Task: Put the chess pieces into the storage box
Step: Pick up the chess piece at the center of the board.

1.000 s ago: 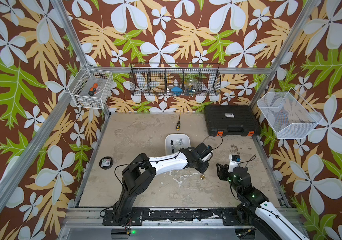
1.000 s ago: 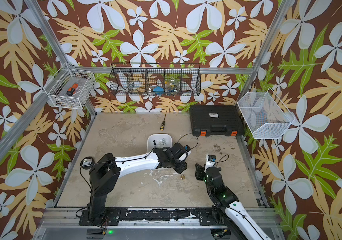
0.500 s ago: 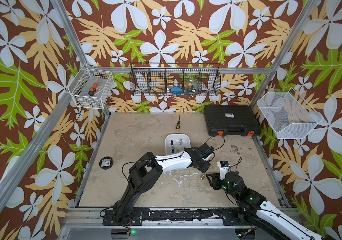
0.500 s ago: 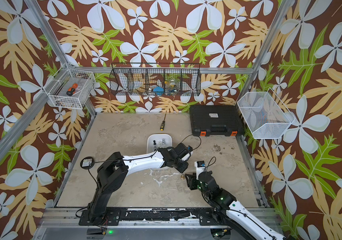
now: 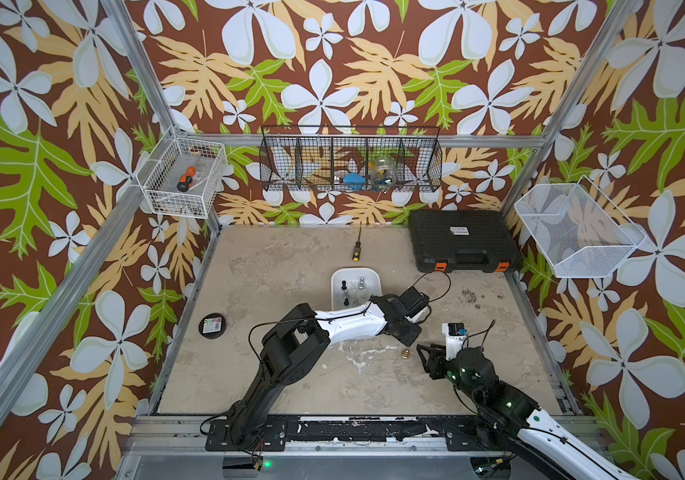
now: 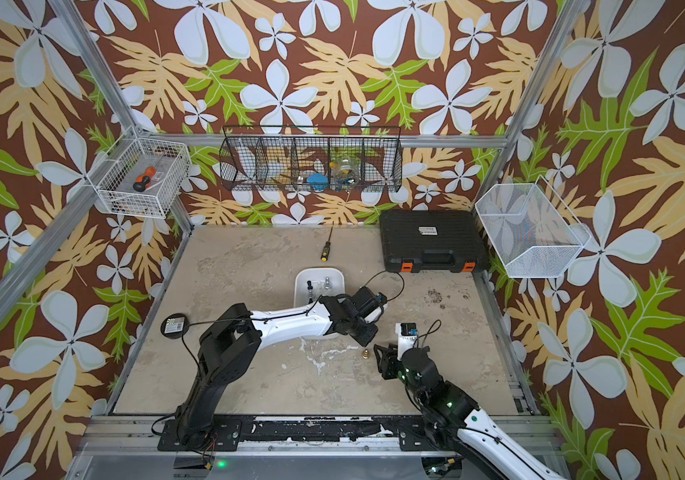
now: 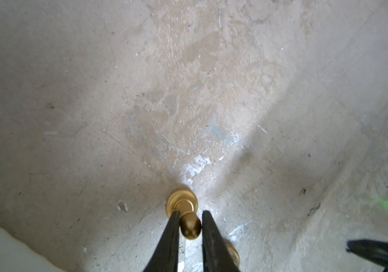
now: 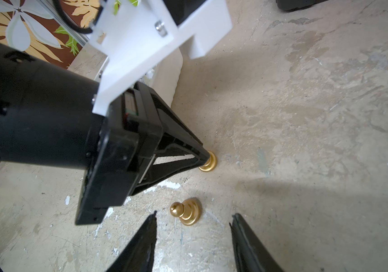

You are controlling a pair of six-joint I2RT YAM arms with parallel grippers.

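Two gold chess pieces stand on the table between my arms. My left gripper [image 7: 191, 212] is shut on the round head of one gold pawn [image 7: 183, 207], whose base still rests on the table. The other gold pawn [image 8: 186, 212] [image 5: 406, 354] stands free just ahead of my right gripper [image 8: 194, 214], which is open, one finger on each side of it. The white storage box [image 5: 355, 270] lies behind the left arm and holds a black piece [image 5: 344, 286] and a silver piece [image 5: 360, 282]. In both top views the held pawn is hidden under the left gripper.
A black ribbed case [image 5: 463, 241] with orange latches sits at the back right. A yellow-tipped screwdriver [image 5: 356, 249] lies behind the box and a round black disc [image 5: 213, 325] lies at the left. Wire baskets hang on the walls. Dark crumbs [image 5: 469, 295] dot the right side.
My left gripper has closed in on the gold pawn's head. The right arm has swung down and left, bringing its open fingers up to the second gold pawn.
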